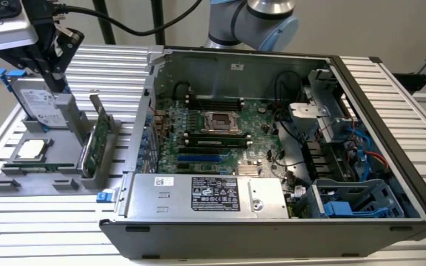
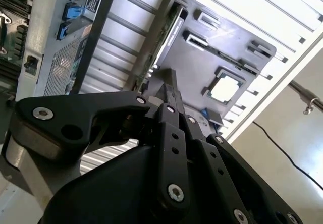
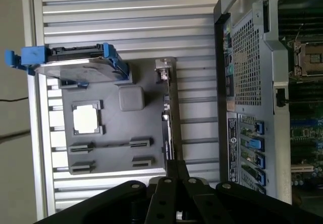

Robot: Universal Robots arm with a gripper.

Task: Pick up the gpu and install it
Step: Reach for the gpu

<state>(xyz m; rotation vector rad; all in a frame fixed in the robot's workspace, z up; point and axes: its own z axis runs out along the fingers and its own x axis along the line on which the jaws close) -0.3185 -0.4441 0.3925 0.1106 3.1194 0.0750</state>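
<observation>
In the exterior view, the gripper [image 1: 56, 82] hangs at that view's upper left with its fingers drawn together and nothing between them, above the far end of the grey holder [image 1: 20, 183] and nearest the hard drive [image 1: 39, 102]. The gpu [image 1: 98, 136] stands on its long edge in a slot on the side of the holder facing the open computer case [image 1: 235, 69], untouched, so the pick appears not yet begun. To do it well, the closed fingers would need to part wide enough to straddle the card's thin upper edge, line up with its plane and clear the drive beside it. In the second wrist view, the gripper [image 2: 169, 82] looks shut to a single narrow tip, with the gpu [image 2: 169, 32] beyond it, seen edge-on. In the first wrist view, the gripper [image 3: 176, 168] points along the line of the gpu [image 3: 166, 118], whose silver bracket [image 3: 162, 67] sits at the end away from the fingers. In both wrist views the card's faces are turned away, so the cooler cannot be made out. The holder hides the card's lower edge, and how high the fingertips ride above it is hard to judge.
</observation>
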